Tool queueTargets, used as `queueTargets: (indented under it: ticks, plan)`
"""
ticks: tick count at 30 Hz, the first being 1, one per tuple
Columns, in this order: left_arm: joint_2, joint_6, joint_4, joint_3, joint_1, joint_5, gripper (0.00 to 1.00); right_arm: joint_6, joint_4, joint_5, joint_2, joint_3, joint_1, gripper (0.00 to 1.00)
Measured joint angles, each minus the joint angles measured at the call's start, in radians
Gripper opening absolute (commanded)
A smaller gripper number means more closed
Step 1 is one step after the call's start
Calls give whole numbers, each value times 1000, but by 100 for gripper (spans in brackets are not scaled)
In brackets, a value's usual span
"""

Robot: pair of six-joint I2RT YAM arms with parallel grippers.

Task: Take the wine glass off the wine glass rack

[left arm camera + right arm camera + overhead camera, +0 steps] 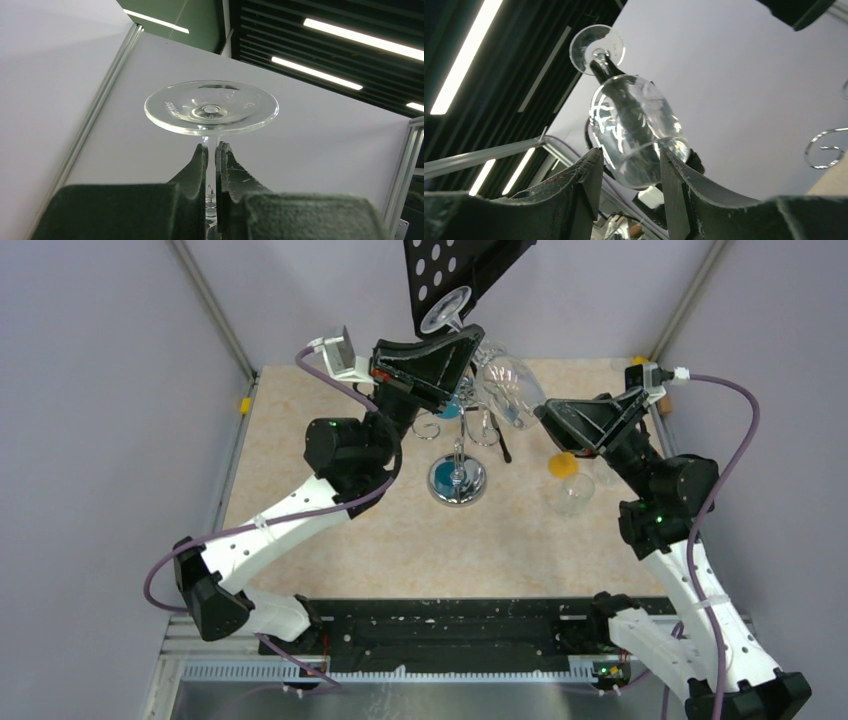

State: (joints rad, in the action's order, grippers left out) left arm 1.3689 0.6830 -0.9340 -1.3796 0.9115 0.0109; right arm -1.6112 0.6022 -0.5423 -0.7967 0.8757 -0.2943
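Observation:
The clear wine glass (508,388) hangs tilted in the air, foot (447,310) up and back, bowl lower and to the right. My left gripper (463,340) is shut on its stem just under the foot (211,107), fingertips (202,155) pinching the thin stem. My right gripper (543,412) is open at the bowl's rim. One finger (671,175) is against the rim and the other stands a sliver off. The chrome wine glass rack (457,480) stands below on its mirrored base. Several scrolled arms show apart from the glass.
A black perforated plate (460,270) hangs at the back, above the glass foot. A small clear cup (575,495) and an orange object (563,465) sit right of the rack, under my right arm. A teal object (447,408) shows beneath my left gripper.

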Motion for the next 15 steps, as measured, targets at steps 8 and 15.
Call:
queueTargets:
  ticks: [8,15]
  plan:
    - [17,7,-26,0,0,6,0,-55,146,-22,-49,23,-27,40]
    - [17,28,-60,2,0,10,0,-81,222,-23,-74,23,-40,35]
